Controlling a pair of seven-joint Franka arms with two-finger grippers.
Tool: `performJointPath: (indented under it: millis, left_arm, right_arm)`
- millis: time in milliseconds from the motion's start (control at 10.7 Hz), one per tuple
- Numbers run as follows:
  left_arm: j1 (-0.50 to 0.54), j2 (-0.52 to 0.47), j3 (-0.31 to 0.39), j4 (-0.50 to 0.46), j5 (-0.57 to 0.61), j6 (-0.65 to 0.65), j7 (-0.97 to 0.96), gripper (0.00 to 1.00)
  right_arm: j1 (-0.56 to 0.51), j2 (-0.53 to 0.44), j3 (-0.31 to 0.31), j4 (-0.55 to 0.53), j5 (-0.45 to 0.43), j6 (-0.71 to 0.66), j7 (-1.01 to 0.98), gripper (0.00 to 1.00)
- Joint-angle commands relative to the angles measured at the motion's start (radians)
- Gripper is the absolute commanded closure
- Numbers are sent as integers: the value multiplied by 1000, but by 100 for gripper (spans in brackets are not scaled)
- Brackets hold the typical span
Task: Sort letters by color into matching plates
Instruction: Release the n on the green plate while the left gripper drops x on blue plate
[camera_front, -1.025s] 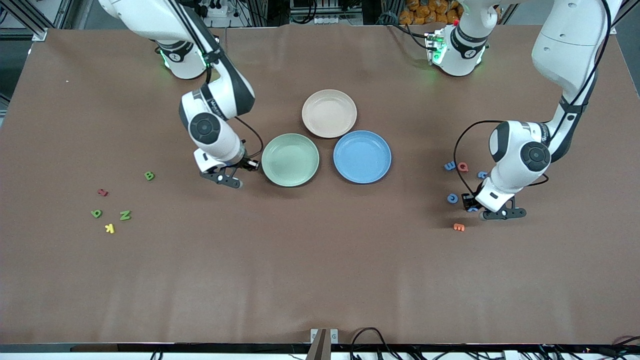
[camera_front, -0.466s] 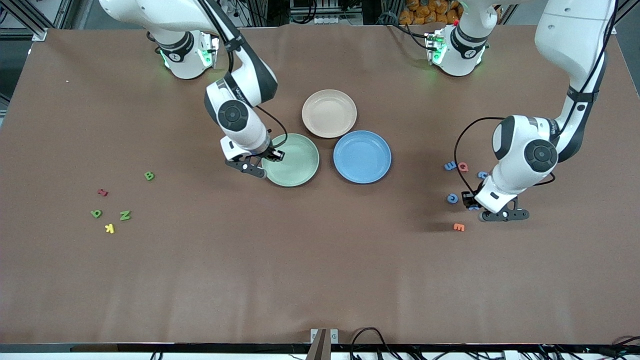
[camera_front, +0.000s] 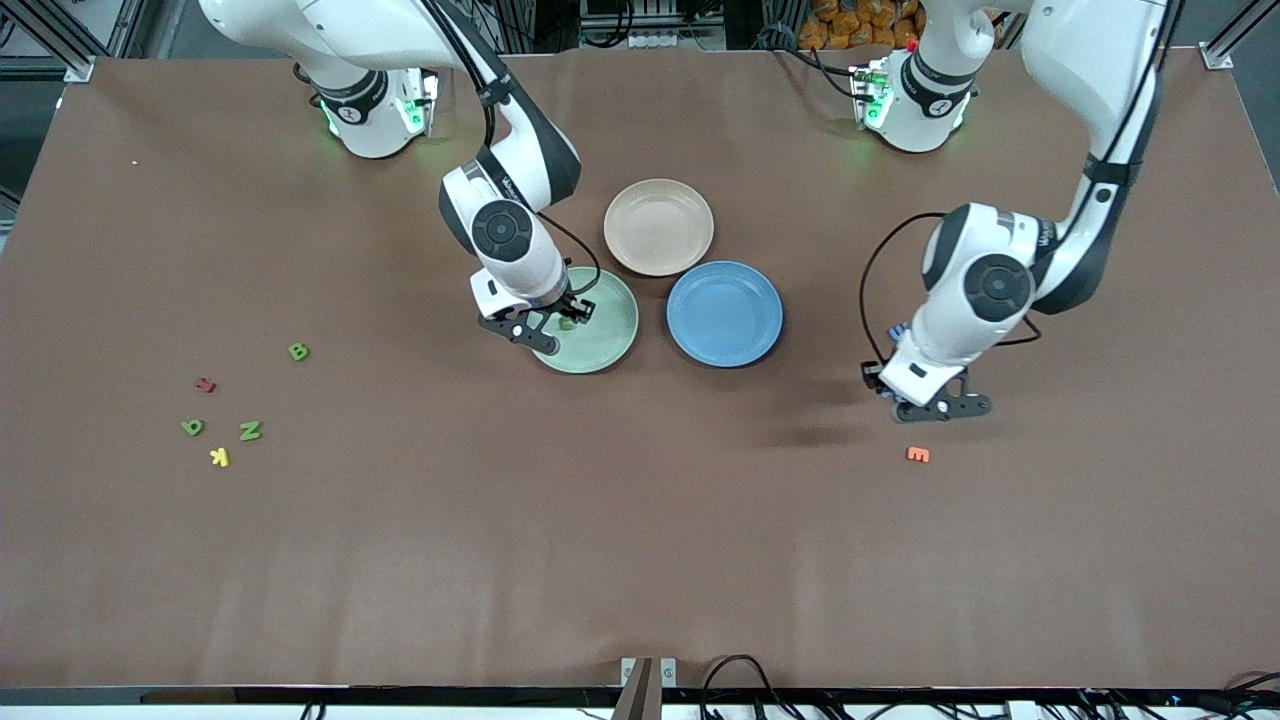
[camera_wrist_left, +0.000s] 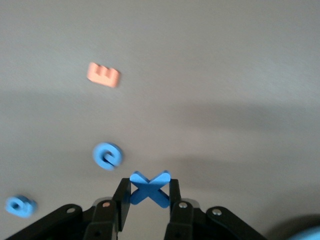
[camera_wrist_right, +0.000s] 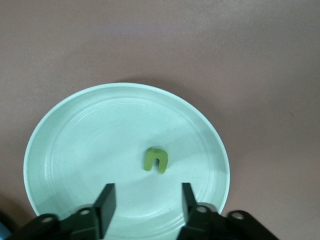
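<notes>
Brown table (camera_front: 640, 520) carries three plates (camera_front: 725, 313) — and scattered letters (camera_front: 250, 431) toward both ends.

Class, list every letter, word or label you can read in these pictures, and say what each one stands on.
"B": green piece on the table.
"N": green piece on the table.
"K": yellow piece on the table.
"E": orange piece on the table.
"X": blue piece held in the left gripper.
Red piece, other green piece and the arm lettering: too small to read.
</notes>
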Motion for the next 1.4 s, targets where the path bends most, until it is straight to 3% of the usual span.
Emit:
performJointPath:
  millis: [0,186,559,932,1119,1212,1305]
  left_arm:
    - [-128,-45,5,-14,31,-82,-206,100]
    - [-188,-49,-25,-14,31,-116,-329,100]
    - [-191,-54,-151,-14,31,-150,-510,100]
    - [-191,-48,-216,-16,29,-150,-603,100]
    - [-191,-49,-229,-22,31,-150,-635,66]
    - [-190,-51,-245,-26,29,-150,-653,56]
    - [-191,-49,-248,-25,29,-150,-676,53]
  right_arm:
    - [-13,-3,-8,15,3,-36,-46,0]
    - [-69,-27,-11,10,1,-106,-130,0]
    - [-235,-35,-37,-7,-58,-128,-288,0]
    - [-489,-34,-37,-7,-117,-120,-454,0]
    - [-597,-34,-37,-7,-121,-119,-518,0]
    - [-652,-32,-36,-8,-149,-114,-544,0]
    - [-697,-31,-36,-7,-167,-113,-549,0]
